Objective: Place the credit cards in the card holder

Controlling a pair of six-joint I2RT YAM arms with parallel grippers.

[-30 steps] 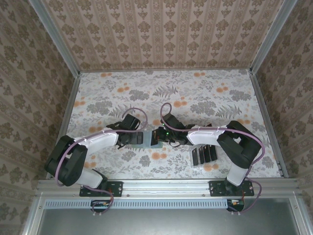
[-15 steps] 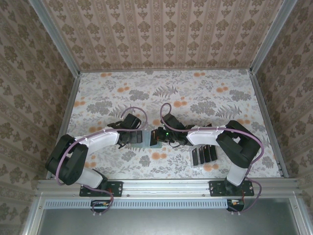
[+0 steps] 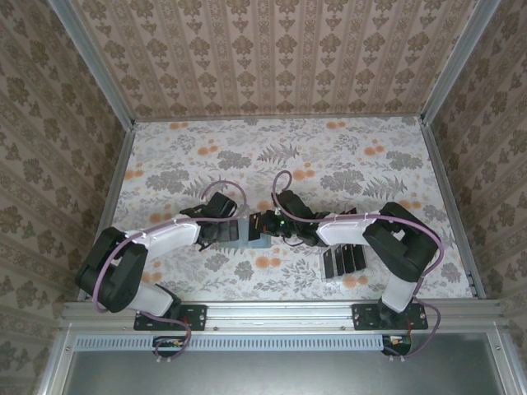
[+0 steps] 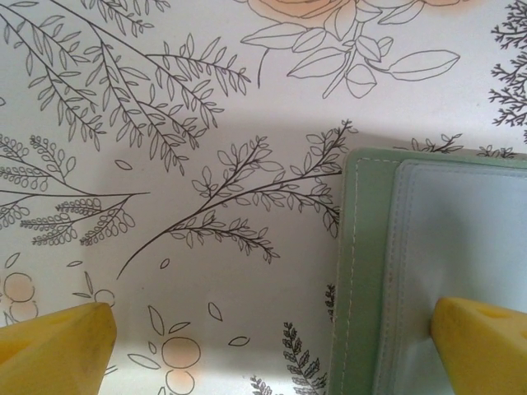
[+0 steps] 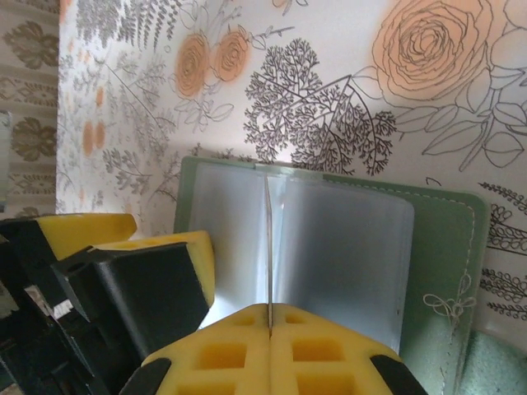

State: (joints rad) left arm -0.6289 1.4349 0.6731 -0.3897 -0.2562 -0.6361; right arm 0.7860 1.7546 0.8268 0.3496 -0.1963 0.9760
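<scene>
On a floral-print tabletop [image 3: 329, 156] walled in by damask wallpaper [image 3: 280, 58], the card holder [image 5: 445, 247] is lying open between the two arms. The right gripper [image 5: 270, 325] is pinching a credit card [image 5: 268, 247] edge-on over its grey-blue inside. The left gripper [image 4: 265, 341] is holding its fingers wide apart, one fingertip [image 4: 482, 337] over the card holder's inner panel.

Crowded at the near middle of the surface [image 3: 329, 156]: left claw [image 3: 236, 233] and right claw [image 3: 260, 224] nose to nose over the open card holder [image 3: 255, 240], scarcely a gap between them; left claw spread wide with bare surface between its fingers; right claw pinched on a credit card [image 5: 269, 247] standing edge-on above the holder. Blocked at the near right by the loaded clear rack [image 3: 343, 262] just beside the right forearm [image 3: 346, 229]; hemmed on three sides by patterned walls [image 3: 272, 58]; open across the far half.
</scene>
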